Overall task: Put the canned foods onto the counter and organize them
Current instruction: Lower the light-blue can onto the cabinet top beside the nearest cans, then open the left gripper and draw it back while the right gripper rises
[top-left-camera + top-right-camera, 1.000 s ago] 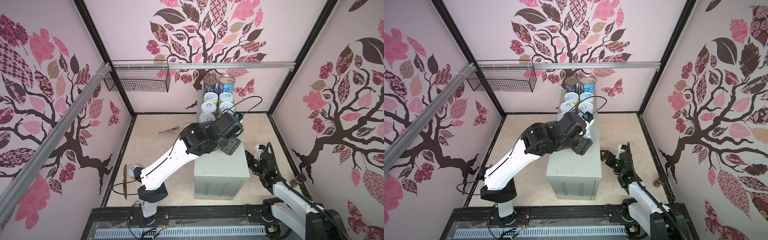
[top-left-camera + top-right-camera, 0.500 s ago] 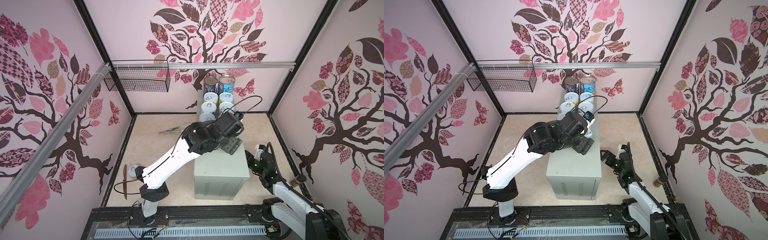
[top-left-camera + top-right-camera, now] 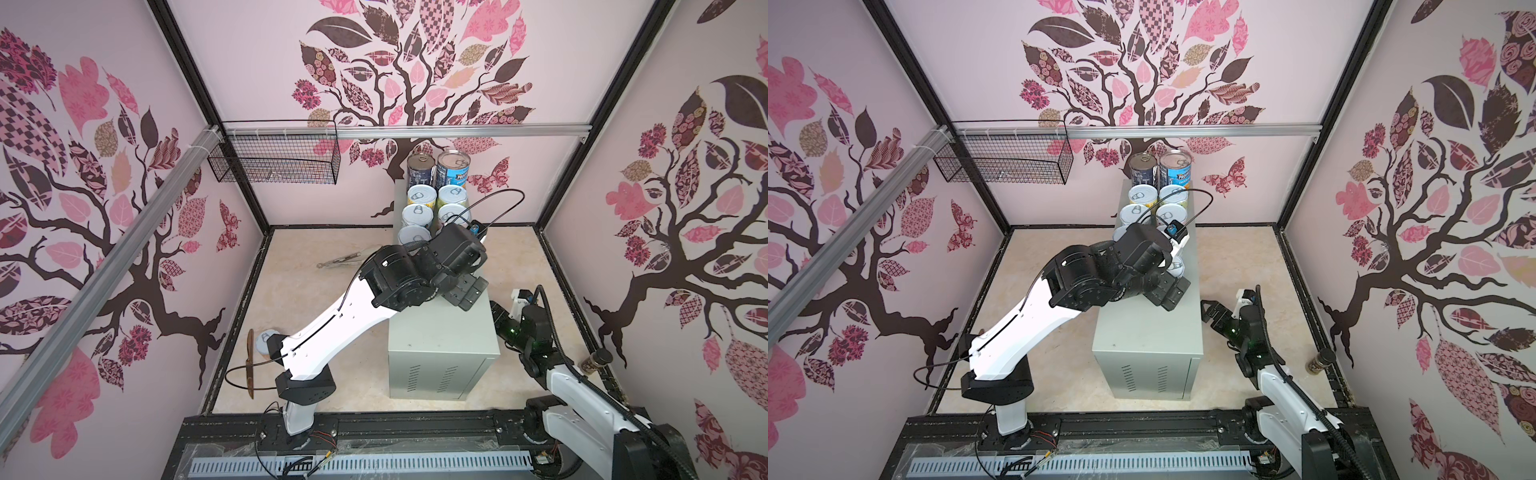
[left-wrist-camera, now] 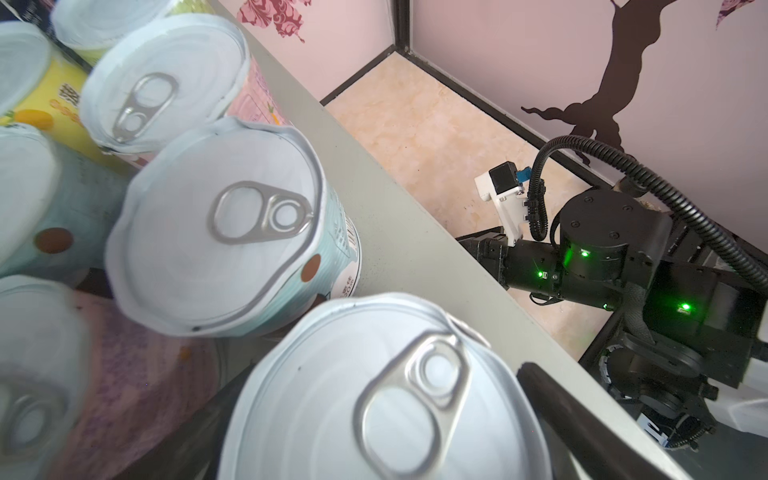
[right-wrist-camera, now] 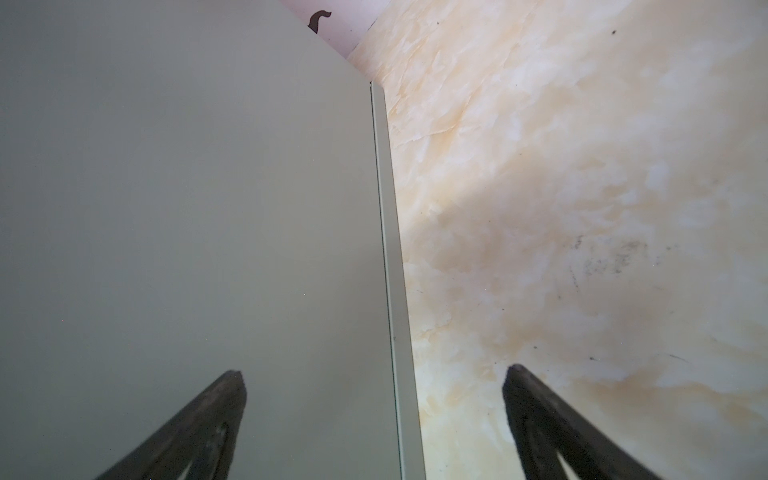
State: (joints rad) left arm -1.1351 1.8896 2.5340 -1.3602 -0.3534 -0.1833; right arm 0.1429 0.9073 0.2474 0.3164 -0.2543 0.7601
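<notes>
Cans (image 3: pixel 419 212) stand in two rows at the far end of the tabletop (image 3: pixel 440 328), as before. The left pincer (image 3: pixel 465 291), barely shifted, is spread wide astride the nearest can (image 4: pixel 374 395). The right pincer (image 5: pixel 374 374) stays agape, empty, beside the tabletop.

Wire basket (image 3: pixel 272 164), tongs (image 3: pixel 338 262), small jar (image 3: pixel 592 360).
</notes>
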